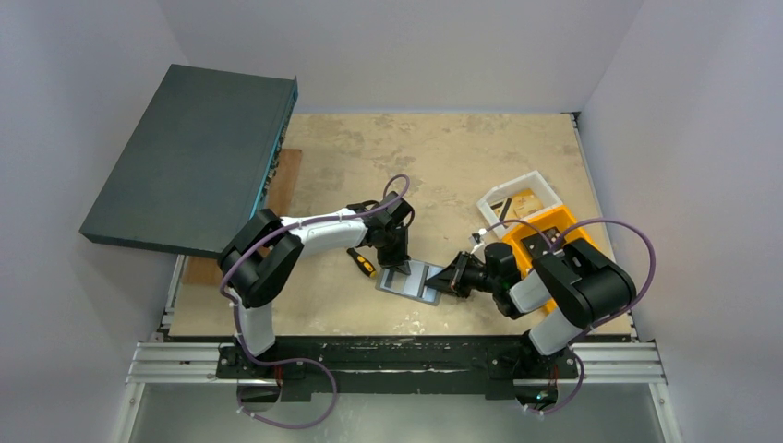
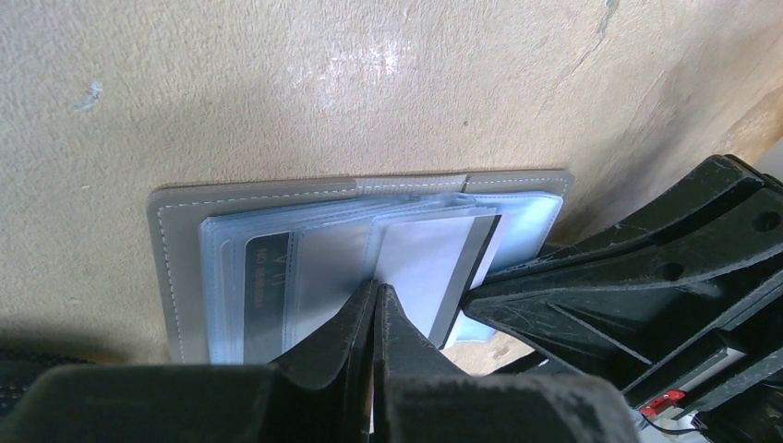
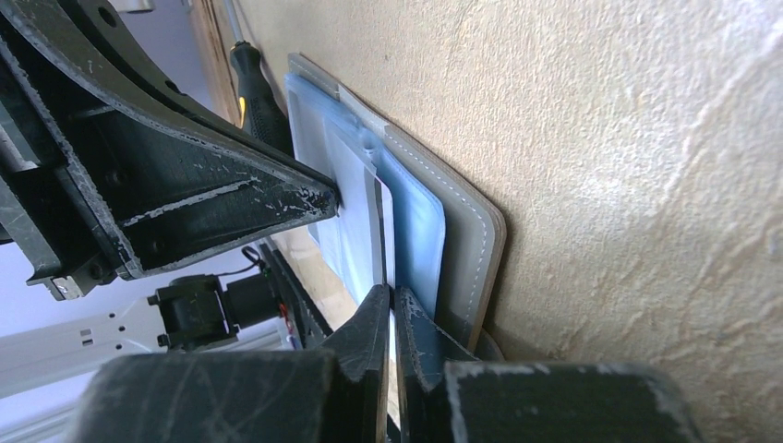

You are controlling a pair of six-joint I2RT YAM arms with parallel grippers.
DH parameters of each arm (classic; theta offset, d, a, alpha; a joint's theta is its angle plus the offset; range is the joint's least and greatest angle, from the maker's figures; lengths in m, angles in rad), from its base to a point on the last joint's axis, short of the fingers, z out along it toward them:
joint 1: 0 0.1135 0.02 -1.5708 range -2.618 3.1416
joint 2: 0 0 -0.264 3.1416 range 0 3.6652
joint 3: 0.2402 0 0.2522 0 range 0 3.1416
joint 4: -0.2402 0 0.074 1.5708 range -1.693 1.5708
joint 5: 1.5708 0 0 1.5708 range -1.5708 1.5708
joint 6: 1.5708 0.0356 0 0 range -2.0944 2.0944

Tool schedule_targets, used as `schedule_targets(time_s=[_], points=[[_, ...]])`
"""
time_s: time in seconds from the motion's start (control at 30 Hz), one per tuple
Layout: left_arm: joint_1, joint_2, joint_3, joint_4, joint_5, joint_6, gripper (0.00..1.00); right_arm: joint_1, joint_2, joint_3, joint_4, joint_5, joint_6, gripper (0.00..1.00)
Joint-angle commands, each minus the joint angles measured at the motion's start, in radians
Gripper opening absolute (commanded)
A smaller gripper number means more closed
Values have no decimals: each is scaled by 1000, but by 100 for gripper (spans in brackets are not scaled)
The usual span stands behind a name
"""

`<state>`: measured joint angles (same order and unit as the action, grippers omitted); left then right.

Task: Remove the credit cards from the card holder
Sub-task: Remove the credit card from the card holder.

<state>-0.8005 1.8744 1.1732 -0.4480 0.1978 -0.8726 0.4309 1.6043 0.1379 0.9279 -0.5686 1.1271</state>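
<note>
Currently the card holder [image 2: 175, 277] lies open and flat on the worktop [image 1: 443, 157], near its front edge and between the two arms. Its grey stitched cover faces down, and pale blue clear sleeves are fanned across the inside.

Left gripper [image 2: 377, 293]: fingers closed tight together with nothing between them. The tips press down on the clear sleeves near the middle of the card holder.

Right gripper [image 3: 390, 300]: fingers closed to a thin slit, set low at the right-hand edge of the card holder and pointing toward the left gripper. One card [image 2: 429, 263], white with a dark stripe along one side, sits partly out of its sleeve at a slant. In the right wrist view its edge runs straight into the slit between the fingers, so the grip appears to be on this card. How much of the card is caught cannot be made out.

A screwdriver [image 1: 362, 261] with a black and yellow handle lies just left of the card holder. An orange bin [image 1: 528, 245] stands to the right, partly under the right arm. A large dark flat box [image 1: 194, 157] leans at the far left, well apart from the work.
</note>
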Motion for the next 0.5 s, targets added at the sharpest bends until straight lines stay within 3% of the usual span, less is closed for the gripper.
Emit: schedule_targets(time_s=[0.0, 0.27, 0.4, 0.47], points=[[14, 23, -43, -95, -109, 28, 0, -4, -28, -21, 1, 6, 12, 0], [26, 12, -56, -98, -115, 37, 0, -21, -319, 25, -459, 140, -143, 0], [26, 19, -56, -92, -110, 39, 0, -22, -332, 67, -518, 112, -188, 0], [25, 24, -52, -90, -105, 39, 0, -22, -297, 83, -497, 89, -193, 11]])
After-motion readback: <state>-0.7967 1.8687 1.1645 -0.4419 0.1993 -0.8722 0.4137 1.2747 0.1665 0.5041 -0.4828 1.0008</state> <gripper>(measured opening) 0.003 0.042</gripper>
